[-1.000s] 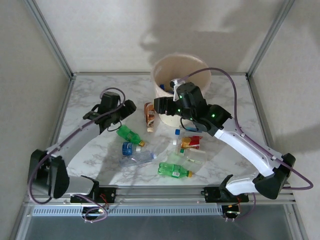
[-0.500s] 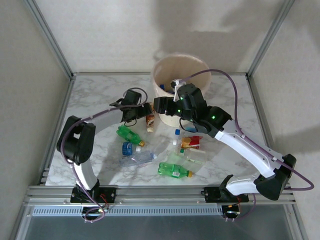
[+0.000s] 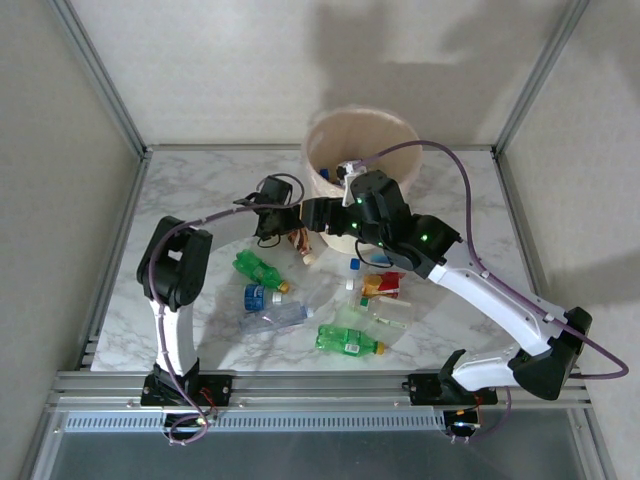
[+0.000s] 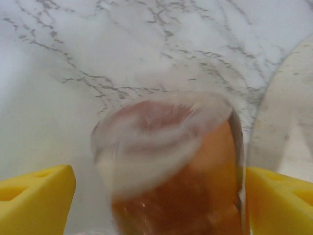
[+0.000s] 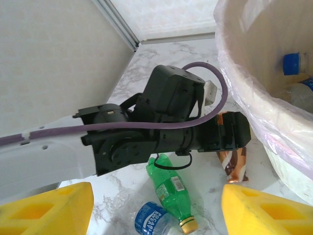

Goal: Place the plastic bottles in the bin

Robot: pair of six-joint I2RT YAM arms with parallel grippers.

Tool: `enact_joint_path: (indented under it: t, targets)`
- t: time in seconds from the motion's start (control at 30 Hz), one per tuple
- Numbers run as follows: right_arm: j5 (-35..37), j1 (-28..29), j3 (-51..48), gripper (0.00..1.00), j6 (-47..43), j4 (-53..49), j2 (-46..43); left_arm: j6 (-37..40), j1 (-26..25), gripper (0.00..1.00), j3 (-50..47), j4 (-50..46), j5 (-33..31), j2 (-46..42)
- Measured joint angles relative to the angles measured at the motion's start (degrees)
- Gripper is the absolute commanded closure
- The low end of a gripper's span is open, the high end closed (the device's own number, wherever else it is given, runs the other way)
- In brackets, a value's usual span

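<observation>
Brown-orange plastic bottle (image 4: 171,161), blurred, between left gripper's (image 3: 289,222) parted yellow fingers (image 4: 34,196), gap on one side; just beside round cream-beige bin (image 5: 254,98). Right gripper (image 5: 156,208) spread wide, empty, near bin's wall.

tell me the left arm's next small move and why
Probably close the left gripper on the brown-orange bottle. The bottle sits between its yellow fingers, but a gap shows on one side, so it looks not yet clamped. The bin is right beside it, so a short lift could follow.
</observation>
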Motion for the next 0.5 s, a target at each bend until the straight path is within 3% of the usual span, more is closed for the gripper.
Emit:
enact_joint_path:
  t: [0.5]
  targets:
    - [-0.44, 0.79, 1.01, 0.31, -0.02, 0.17, 0.98, -2.08, 0.0, 0.43, 2.08, -3.54, -4.33, 1.55]
